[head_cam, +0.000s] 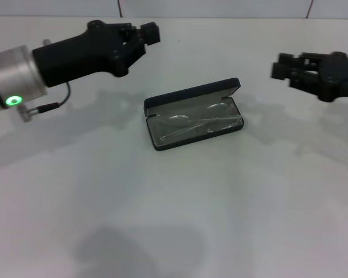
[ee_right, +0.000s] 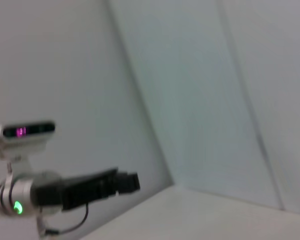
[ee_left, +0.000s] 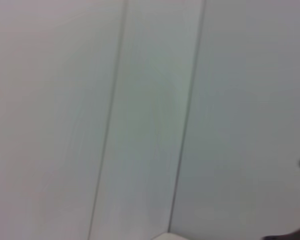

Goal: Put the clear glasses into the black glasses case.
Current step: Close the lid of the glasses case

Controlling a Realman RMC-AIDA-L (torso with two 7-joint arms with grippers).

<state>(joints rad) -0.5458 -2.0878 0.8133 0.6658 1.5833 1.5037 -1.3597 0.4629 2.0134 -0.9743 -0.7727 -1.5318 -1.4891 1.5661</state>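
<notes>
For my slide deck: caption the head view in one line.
Clear glasses lie inside the open black glasses case on the white table; left gripper and right gripper hover apart.

Lighting was bright and even. Soft, diffuse shadows lay on the table (head_cam: 232, 231) beneath both arms. Both wrist views looked blurred.
</notes>
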